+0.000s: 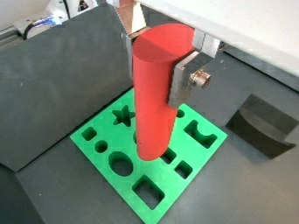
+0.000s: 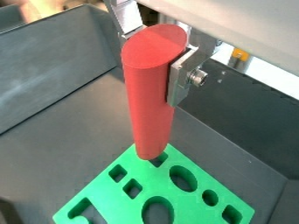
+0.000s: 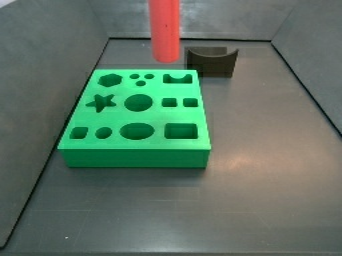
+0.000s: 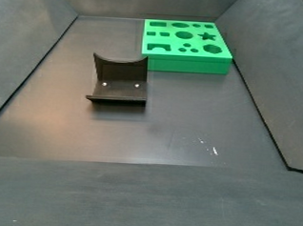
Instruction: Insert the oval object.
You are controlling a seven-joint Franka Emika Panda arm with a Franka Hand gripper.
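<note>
My gripper is shut on the oval object, a tall smooth red-orange peg, and holds it upright by its top; it shows the same in both wrist views. The silver fingers press the peg's two sides. The peg's lower end hangs above the green block with several shaped holes. In a side view the peg hangs over the far edge of the green block, and the gripper is cut off by the frame. An oval hole lies in the block's near row.
The fixture, a dark bracket with a curved notch, stands on the floor past the block's far right corner; it also shows in a side view and a wrist view. Dark bin walls slope up around the floor.
</note>
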